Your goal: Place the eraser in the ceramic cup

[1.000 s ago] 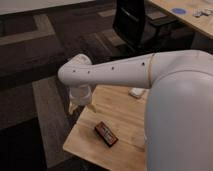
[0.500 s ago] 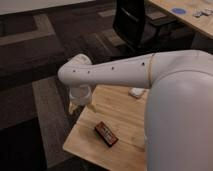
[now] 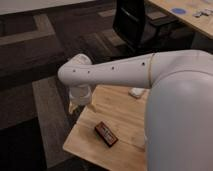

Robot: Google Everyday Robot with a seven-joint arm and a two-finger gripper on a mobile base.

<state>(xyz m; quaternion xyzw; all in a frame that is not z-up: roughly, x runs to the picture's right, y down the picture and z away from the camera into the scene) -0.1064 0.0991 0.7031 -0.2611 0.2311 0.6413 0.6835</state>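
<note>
The eraser (image 3: pixel 106 134), a small flat block with a reddish-brown top, white markings and black sides, lies on the wooden table (image 3: pixel 120 112) near its front left. My white arm reaches across the view from the right. My gripper (image 3: pixel 75 107) hangs below the wrist at the table's left edge, up and to the left of the eraser and apart from it. The ceramic cup is not in view; the arm may hide it.
A small white flat object (image 3: pixel 136 92) lies at the table's far side, partly under my arm. A black office chair (image 3: pixel 131 22) stands behind on the dark patterned carpet. A second wooden table (image 3: pixel 187 15) is at the top right.
</note>
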